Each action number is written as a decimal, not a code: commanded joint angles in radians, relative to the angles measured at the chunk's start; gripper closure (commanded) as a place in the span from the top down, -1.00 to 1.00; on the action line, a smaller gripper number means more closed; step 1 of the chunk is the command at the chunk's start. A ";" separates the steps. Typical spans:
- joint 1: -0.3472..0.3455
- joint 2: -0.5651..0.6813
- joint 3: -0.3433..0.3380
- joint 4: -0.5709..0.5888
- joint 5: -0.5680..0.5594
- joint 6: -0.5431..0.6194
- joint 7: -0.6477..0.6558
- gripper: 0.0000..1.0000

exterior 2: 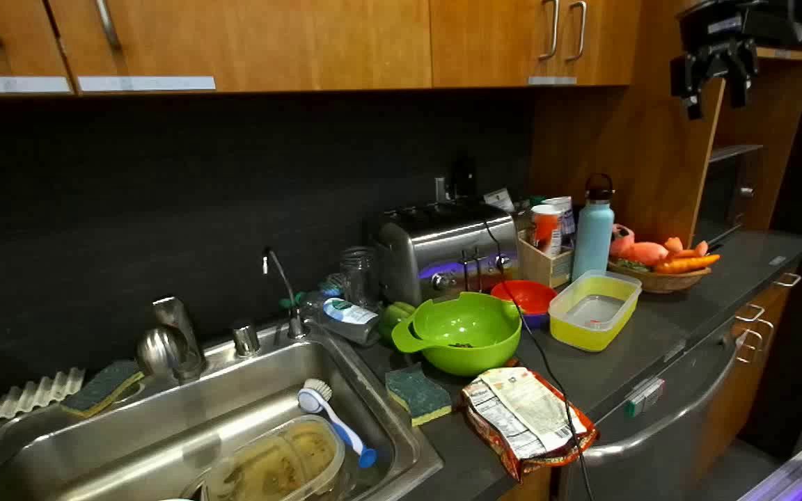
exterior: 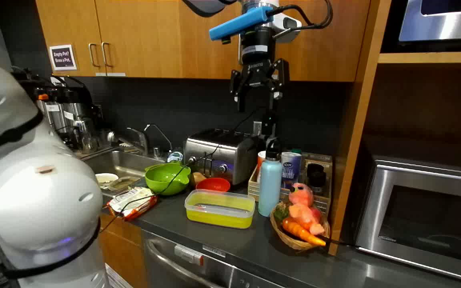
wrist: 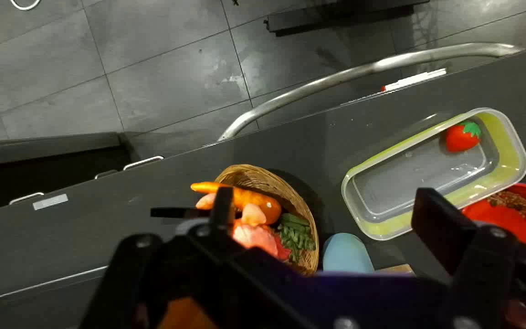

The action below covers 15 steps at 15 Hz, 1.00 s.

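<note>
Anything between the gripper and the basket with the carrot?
Nothing visible. The open gripper hangs well above the level of the basket; in the wrist view, only the gripper's own parts come in front of it and the carrot. The blue bottle stands close beside the basket, toward the yellow container; probably worth keeping clear of.

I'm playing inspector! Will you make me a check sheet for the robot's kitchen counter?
Surface: dark countertop, a few pale specks near its front edge.
Job's things: wicker basket with an orange carrot and a pink toy; plastic container, lid off, red strawberry inside.
Clutter: light-blue bottle upright between basket and container; green bowl, red bowl, food packet.
Grippers: single gripper, open, up above the counter, holding nothing.
Cables: thin black cable lying across the food packet.
Surroundings: sink with a dish brush in it; steel toaster; microwave; wooden cabinets overhead.
People: nothing seen.
</note>
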 commanded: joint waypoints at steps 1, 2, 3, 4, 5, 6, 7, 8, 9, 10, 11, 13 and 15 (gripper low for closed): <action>0.013 0.001 -0.010 0.004 -0.003 -0.004 0.003 1.00; 0.013 0.001 -0.010 0.004 -0.003 -0.004 0.003 1.00; 0.013 0.001 -0.010 0.004 -0.003 -0.004 0.003 1.00; 0.013 0.001 -0.010 0.004 -0.003 -0.004 0.003 1.00; 0.013 0.001 -0.010 0.004 -0.003 -0.004 0.003 1.00; 0.013 0.001 -0.010 0.004 -0.003 -0.004 0.003 1.00; 0.013 0.001 -0.010 0.004 -0.003 -0.004 0.003 1.00; 0.013 0.001 -0.010 0.004 -0.003 -0.004 0.003 1.00; 0.013 0.001 -0.010 0.004 -0.003 -0.004 0.003 1.00; 0.013 0.001 -0.010 0.004 -0.003 -0.004 0.003 1.00; 0.017 -0.005 -0.009 0.004 -0.006 -0.008 -0.010 1.00; 0.039 -0.016 0.008 -0.023 -0.010 -0.032 -0.042 1.00; 0.067 -0.021 0.019 -0.057 -0.001 -0.066 -0.078 1.00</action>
